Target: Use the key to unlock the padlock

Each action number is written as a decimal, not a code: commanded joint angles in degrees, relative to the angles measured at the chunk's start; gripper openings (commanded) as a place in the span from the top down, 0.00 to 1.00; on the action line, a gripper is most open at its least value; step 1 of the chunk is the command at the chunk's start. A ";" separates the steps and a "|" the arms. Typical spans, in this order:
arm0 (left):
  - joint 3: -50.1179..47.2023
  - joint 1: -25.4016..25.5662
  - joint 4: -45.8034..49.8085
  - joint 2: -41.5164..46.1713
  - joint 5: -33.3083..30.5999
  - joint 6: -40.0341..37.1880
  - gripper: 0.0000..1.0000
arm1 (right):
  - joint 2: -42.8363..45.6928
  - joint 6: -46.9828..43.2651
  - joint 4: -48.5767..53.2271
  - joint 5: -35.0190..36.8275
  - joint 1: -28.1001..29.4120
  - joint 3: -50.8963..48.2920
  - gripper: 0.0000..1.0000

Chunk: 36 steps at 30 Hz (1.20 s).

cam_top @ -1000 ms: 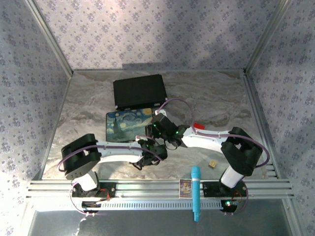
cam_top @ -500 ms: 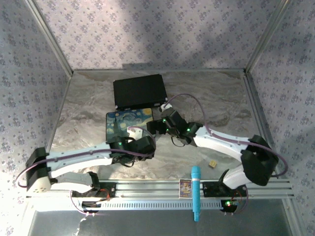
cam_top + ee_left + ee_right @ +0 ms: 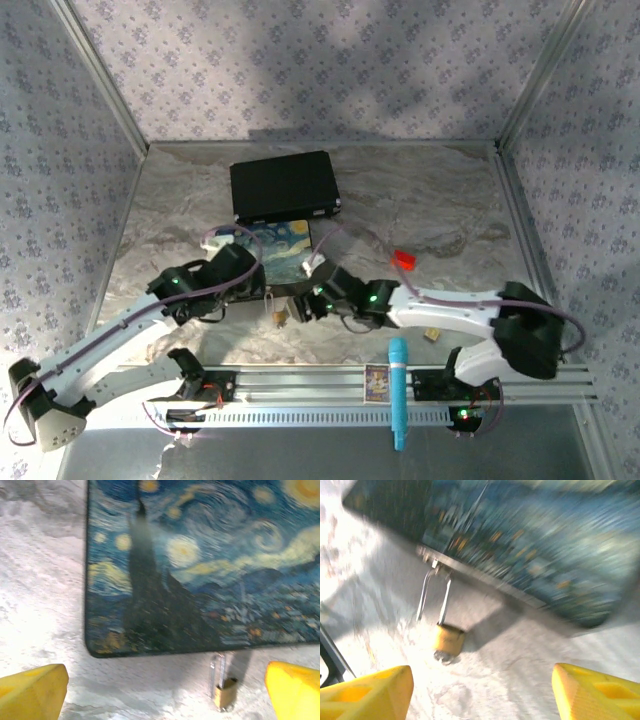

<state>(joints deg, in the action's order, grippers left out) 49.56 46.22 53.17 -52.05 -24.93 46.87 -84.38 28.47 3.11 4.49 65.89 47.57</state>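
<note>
Right wrist: padlock (image 3: 448,639) shackle apparently toward box (image 3: 520,540).

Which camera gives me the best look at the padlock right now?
Right wrist: the padlock is largest there, with its brass body and silver shackle both distinct beside the painted box, though blurred. Left wrist shows it smaller, near the bottom edge. Top external shows a tiny gold speck.

— What sits on your table apart from the job?
— A painted box (image 3: 288,246) with a swirling night sky lies flat on my marble tabletop (image 3: 440,200). A black case (image 3: 284,186) lies just behind it.
— And off to your right?
— A red block (image 3: 403,259) sits right of the box. A small tan cube (image 3: 432,333) is nearer my base, and a teal marker (image 3: 397,390) lies across the front rail (image 3: 300,381).
</note>
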 commanded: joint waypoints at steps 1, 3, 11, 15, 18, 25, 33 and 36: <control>-1.49 -3.79 2.01 2.87 2.93 -4.49 0.00 | -6.12 0.60 -3.20 -0.76 1.91 3.34 0.33; -3.01 -5.65 1.16 4.09 4.69 -4.69 0.00 | -9.34 0.95 -4.85 -0.52 2.70 4.60 0.36; -5.76 -6.76 0.20 4.80 6.85 -3.77 0.00 | -16.31 1.17 -3.41 -0.12 3.73 9.46 0.32; -6.00 -6.86 0.23 4.72 6.32 -3.76 0.00 | -18.15 2.23 -2.39 0.57 3.95 10.41 0.33; -6.02 -6.89 -0.08 4.51 6.41 -3.75 0.00 | -19.50 3.47 -1.08 2.33 4.62 11.05 0.34; -6.62 -6.84 -0.95 4.57 7.24 -3.49 0.00 | -20.47 6.68 -0.65 5.44 5.50 10.51 0.42; -7.11 -6.84 -1.36 4.44 6.88 -3.87 0.00 | -22.23 10.21 0.18 7.92 5.77 10.87 0.53; -6.95 -6.89 -1.25 4.45 6.51 -5.01 0.00 | -22.08 11.55 0.39 9.04 5.79 10.37 0.59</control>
<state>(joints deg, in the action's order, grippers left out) 42.57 39.72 52.31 -47.72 -18.39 43.72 -105.54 37.32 1.41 10.83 71.31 57.47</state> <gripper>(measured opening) 0.995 0.417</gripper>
